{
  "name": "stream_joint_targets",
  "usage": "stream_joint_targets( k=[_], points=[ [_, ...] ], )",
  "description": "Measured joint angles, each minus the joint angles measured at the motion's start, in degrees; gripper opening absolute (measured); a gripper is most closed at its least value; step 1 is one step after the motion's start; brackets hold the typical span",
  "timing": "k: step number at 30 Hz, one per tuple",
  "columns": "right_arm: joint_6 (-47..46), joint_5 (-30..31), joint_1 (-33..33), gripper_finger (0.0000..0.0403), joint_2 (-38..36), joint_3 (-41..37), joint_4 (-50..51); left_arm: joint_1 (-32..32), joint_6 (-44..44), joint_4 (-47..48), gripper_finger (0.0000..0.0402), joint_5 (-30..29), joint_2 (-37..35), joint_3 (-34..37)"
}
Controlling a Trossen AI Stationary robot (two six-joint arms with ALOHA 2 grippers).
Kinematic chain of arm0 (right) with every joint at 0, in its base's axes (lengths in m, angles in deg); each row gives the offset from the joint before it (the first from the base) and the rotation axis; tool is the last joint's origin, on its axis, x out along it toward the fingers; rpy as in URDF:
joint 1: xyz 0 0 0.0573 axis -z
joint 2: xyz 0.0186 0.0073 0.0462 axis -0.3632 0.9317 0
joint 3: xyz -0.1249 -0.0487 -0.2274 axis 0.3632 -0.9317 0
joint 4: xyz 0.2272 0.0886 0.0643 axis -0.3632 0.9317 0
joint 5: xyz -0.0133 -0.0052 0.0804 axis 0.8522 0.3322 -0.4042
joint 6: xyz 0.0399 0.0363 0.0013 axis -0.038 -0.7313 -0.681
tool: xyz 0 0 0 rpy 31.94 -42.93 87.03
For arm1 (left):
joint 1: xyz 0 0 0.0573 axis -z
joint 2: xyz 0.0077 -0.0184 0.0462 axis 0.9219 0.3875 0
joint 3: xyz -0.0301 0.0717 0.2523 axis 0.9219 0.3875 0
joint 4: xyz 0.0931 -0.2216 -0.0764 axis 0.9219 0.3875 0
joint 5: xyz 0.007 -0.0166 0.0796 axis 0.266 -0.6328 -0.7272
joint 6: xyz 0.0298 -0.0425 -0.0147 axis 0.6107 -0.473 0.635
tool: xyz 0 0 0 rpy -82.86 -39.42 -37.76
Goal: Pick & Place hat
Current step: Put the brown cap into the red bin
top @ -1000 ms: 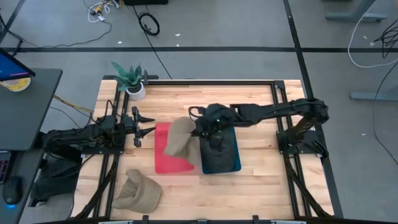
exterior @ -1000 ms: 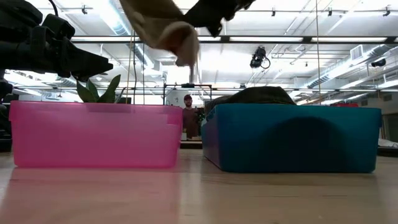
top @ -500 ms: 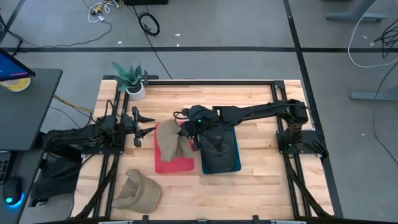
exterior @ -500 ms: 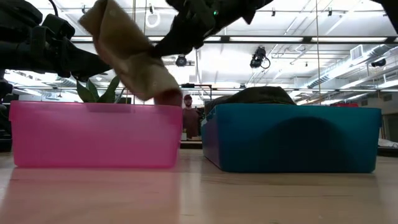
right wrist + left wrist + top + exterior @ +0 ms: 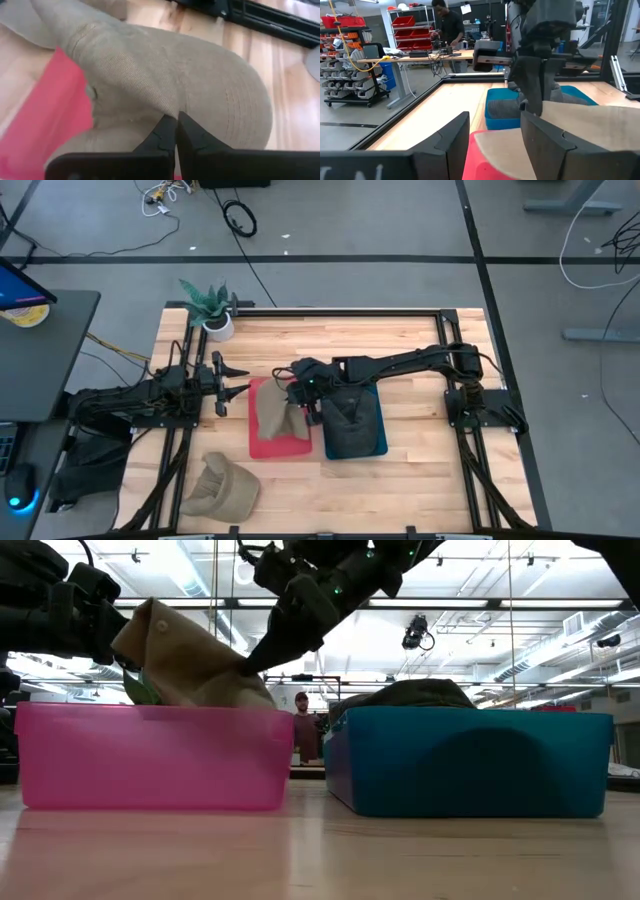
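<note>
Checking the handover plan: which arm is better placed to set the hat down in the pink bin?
Right. Its gripper already pinches the tan hat over the pink bin; the left gripper waits, open, beside it.

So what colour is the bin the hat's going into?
Pink bin, clearest in the low view.

A tan cloth hat hangs partly inside the pink bin, its crown tilted above the rim, pinched by the right gripper; a second tan hat lies on the table near the front edge
</note>
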Motion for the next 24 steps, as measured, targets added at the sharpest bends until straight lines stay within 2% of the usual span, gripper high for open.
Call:
stream_joint_targets(
  k=[3, 11, 24],
  points=[
    [-1.36, 2.50, 0.07, 0.0005, 0.00, 0.00, 0.56, -0.02, 0.00, 0.00, 0.0181, 0.00, -0.01, 0.01],
    [-5.34, 2.82, 0.29, 0.0025, 0.00, 0.00, 2.01, -0.02, 0.00, 0.00, 0.0181, 0.00, -0.01, 0.01],
    [-10.10, -0.47, 0.15, 0.0037, -0.04, 0.00, 4.23, -0.01, 0.00, 0.00, 0.0181, 0.00, 0.00, 0.01]
  ],
)
